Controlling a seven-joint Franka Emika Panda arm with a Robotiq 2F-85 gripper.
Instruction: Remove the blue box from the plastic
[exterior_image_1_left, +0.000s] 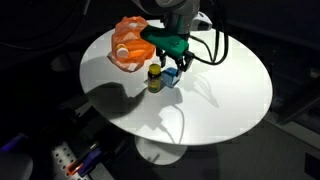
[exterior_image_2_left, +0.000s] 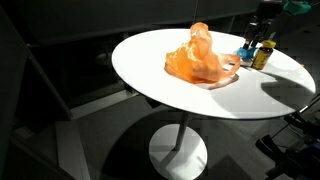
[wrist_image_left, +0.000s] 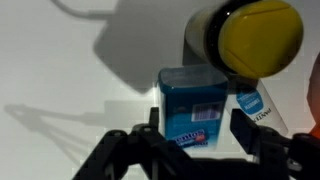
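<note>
The blue box (wrist_image_left: 193, 108) stands on the round white table (exterior_image_1_left: 220, 100), between my gripper's (wrist_image_left: 196, 128) two fingers in the wrist view. The fingers are spread on either side of it with gaps showing, so the gripper is open. In both exterior views the box (exterior_image_1_left: 170, 75) (exterior_image_2_left: 246, 50) sits beside a small bottle with a yellow cap (exterior_image_1_left: 154, 78) (exterior_image_2_left: 262, 54) (wrist_image_left: 245, 35). The orange plastic bag (exterior_image_1_left: 130, 50) (exterior_image_2_left: 200, 57) lies crumpled on the table, apart from the box. The gripper (exterior_image_1_left: 172, 60) hangs right over the box.
A second flat blue-and-white packet (wrist_image_left: 255, 108) lies next to the box. The table edge (exterior_image_2_left: 150, 85) drops to a dark floor all round. Clutter sits on the floor below (exterior_image_1_left: 75, 160).
</note>
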